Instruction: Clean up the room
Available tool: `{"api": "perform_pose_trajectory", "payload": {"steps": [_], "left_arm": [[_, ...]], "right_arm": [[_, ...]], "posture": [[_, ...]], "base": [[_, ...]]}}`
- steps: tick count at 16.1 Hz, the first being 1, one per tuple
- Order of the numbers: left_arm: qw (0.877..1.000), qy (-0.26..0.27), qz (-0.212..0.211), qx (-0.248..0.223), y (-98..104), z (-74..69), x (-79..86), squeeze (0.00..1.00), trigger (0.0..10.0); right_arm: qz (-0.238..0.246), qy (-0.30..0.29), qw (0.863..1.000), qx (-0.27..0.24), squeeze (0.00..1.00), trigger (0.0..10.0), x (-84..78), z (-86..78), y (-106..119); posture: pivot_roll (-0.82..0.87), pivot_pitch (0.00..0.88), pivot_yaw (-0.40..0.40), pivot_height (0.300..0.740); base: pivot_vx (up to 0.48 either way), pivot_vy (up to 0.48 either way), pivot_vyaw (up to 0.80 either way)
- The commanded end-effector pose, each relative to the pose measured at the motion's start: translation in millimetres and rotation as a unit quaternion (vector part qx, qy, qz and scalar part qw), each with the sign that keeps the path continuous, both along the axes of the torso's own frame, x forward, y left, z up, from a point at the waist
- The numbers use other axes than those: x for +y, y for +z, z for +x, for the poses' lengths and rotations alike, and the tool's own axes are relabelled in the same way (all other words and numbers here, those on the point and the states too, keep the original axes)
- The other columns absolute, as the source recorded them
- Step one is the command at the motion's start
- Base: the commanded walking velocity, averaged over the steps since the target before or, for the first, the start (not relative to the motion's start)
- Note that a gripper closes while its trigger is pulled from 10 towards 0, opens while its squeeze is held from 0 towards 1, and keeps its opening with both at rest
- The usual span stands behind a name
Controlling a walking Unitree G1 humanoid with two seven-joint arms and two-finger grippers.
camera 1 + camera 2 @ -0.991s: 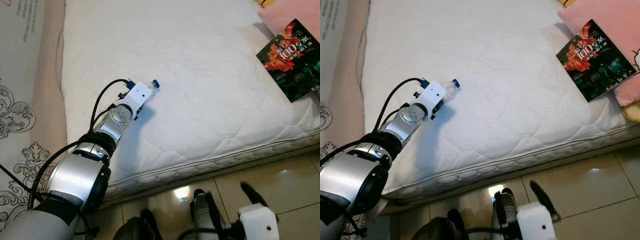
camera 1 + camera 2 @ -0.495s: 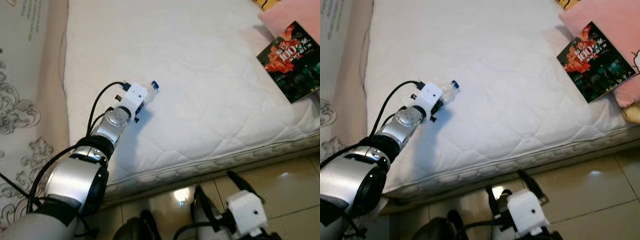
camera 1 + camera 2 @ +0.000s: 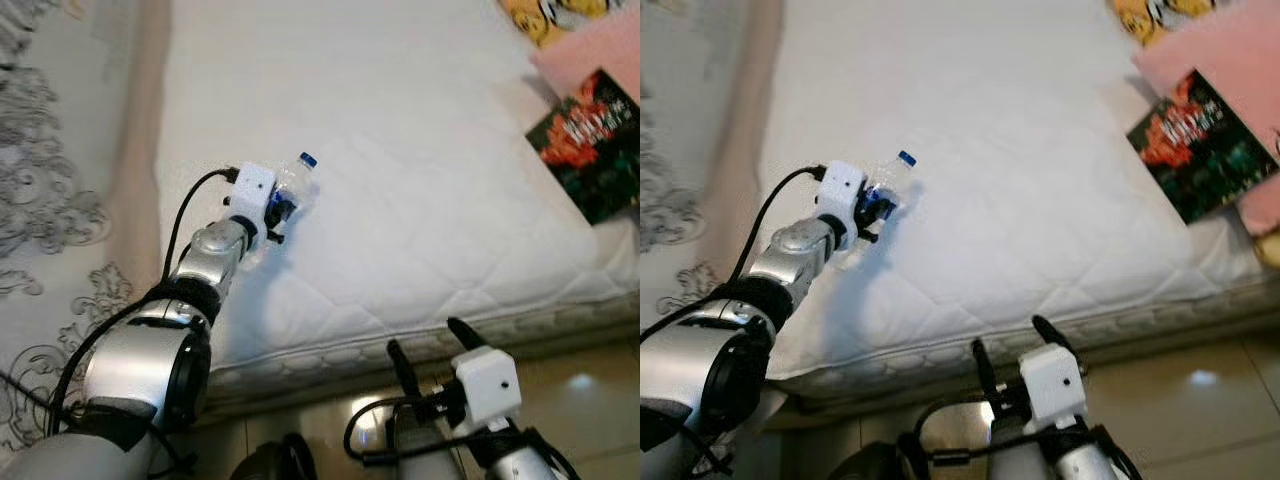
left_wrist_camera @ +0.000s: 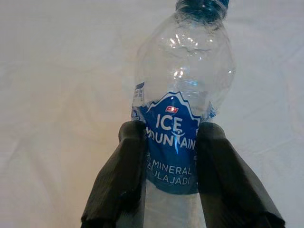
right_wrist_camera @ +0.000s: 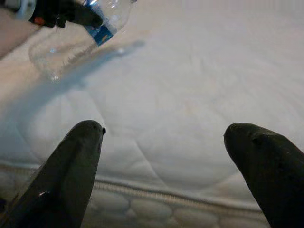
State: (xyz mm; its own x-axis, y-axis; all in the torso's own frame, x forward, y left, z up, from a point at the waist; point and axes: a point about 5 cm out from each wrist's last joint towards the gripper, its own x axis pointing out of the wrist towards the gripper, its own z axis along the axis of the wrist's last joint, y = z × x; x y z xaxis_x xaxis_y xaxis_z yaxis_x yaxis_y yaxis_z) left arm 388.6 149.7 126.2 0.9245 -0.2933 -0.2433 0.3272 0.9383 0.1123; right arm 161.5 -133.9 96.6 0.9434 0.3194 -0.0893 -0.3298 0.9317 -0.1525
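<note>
Step in hand: by my reading, carrying the bottle off the mattress to be thrown away or put by.
How to do it well: keep the squeeze light and even, since the thin clear plastic looks empty and would likely crumple or pop out under a hard pinch. Lift it clear of the quilted top before swinging the arm, and keep the cap end up so the smooth label does not slide through the pads.
Left gripper: closed on the bottle, one black finger on each side of the blue label, about the bottle's middle. It sits over the mattress at roughly 9 o'clock in the eye views.
Bottle to gripper: its blue cap points away past the fingertips, towards 1 o'clock from the gripper; the lower body runs back between the fingers towards the wrist. In the right wrist view the bottle hangs above its own shadow, so it seems raised off the mattress.
Right gripper: fingers spread wide, holding nothing, low at 6 o'clock before the mattress edge.
Other clutter: a book lies at 3 o'clock on the mattress, well apart from the bottle, against a pink pillow.
</note>
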Motion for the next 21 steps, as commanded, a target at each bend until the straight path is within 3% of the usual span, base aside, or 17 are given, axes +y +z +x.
{"api": "perform_pose_trajectory", "payload": {"steps": [1,4,7,8,10,11,12,13,14,16,18,19,20,21], "left_arm": [[0.999,0.03,-0.018,-0.003,-4,-4.7,27.1,0.0,0.0],[0.998,0.03,-0.044,-0.02,-11,-15.8,48.3,0.0,0.0],[0.993,0.052,-0.094,-0.055,-7,-19.9,55.6,0.0,0.0],[0.989,0.061,-0.11,-0.078,-9,-25.9,53.2,0.0,0.0],[0.985,0.062,-0.139,-0.08,-19,-37.0,41.8,0.0,0.0],[0.984,0.061,-0.148,-0.08,-29,-49.1,32.2,0.0,0.0],[0.986,0.061,-0.132,-0.085,-34,-56.7,28.4,0.0,10.0],[0.99,0.066,-0.094,-0.087,-46,-72.4,24.2,0.0,10.0],[0.991,0.074,-0.084,-0.077,-54,-81.4,22.1,0.0,10.0],[0.99,0.089,-0.083,-0.073,-57,-83.9,16.6,0.0,10.0],[0.982,0.139,-0.105,-0.074,-56,-85.9,20.6,0.0,10.0],[0.974,0.171,-0.119,-0.091,-53,-89.9,29.8,0.0,10.0],[0.976,0.154,-0.13,-0.084,-54,-91.0,25.0,0.0,10.0],[0.98,0.15,-0.106,-0.076,-57,-91.6,22.9,0.0,10.0]], "right_arm": [[0.008,0.009,1.0,0.0,0.0,10.0,1.7,1.7,-1],[0.009,0.006,1.0,-0.005,0.0,10.0,-4.1,12.7,-3],[0.045,-0.071,0.997,0.001,0.0,10.0,-22.0,28.4,-4],[0.061,-0.092,0.994,-0.005,0.0,10.0,-27.8,34.0,-2],[0.059,-0.095,0.993,-0.019,0.0,10.0,-29.4,39.7,0],[0.08,-0.1,0.991,-0.023,0.0,10.0,-29.5,43.0,1],[0.097,-0.103,0.99,-0.023,0.0,10.0,-30.4,44.7,2],[0.102,-0.116,0.988,-0.027,0.0,10.0,-36.2,48.6,4],[0.093,-0.126,0.987,-0.029,0.0,10.0,-43.1,52.5,3],[0.096,-0.163,0.982,-0.023,0.0,10.0,-56.8,57.1,-5],[0.113,-0.209,0.971,-0.016,0.0,10.0,-69.8,58.7,-11],[0.103,-0.203,0.973,-0.019,0.0,10.0,-69.1,58.3,-10],[0.087,-0.192,0.977,-0.02,0.0,10.0,-66.9,58.8,-10],[0.071,-0.176,0.982,-0.016,0.0,10.0,-62.4,59.5,-12]], "posture": [[-0.29,0.08,0.166,0.74],[-0.25,0.031,0.151,0.74],[-0.21,0.0,0.135,0.74],[-0.2,0.0,0.132,0.74],[-0.2,0.0,0.123,0.74],[-0.2,0.0,0.12,0.74],[-0.21,0.0,0.116,0.74],[-0.22,0.0,0.105,0.74],[-0.22,0.0,0.09,0.74],[-0.22,0.0,0.066,0.74],[-0.22,0.0,0.061,0.74],[-0.21,0.0,0.054,0.74],[-0.21,0.0,0.049,0.74],[-0.21,0.0,0.049,0.74]], "base": [[0.0,0.0,0.0],[0.0,0.0,0.0],[0.0,0.0,0.0],[0.0,0.0,0.0],[0.0,0.0,0.0],[0.0,0.0,0.0],[0.0,0.0,0.0],[0.0,0.0,0.0],[0.0,0.0,0.0],[0.0,0.0,0.0],[0.0,0.0,0.0],[0.0,0.0,0.0],[0.0,0.0,0.0],[0.0,0.0,0.0]]}}
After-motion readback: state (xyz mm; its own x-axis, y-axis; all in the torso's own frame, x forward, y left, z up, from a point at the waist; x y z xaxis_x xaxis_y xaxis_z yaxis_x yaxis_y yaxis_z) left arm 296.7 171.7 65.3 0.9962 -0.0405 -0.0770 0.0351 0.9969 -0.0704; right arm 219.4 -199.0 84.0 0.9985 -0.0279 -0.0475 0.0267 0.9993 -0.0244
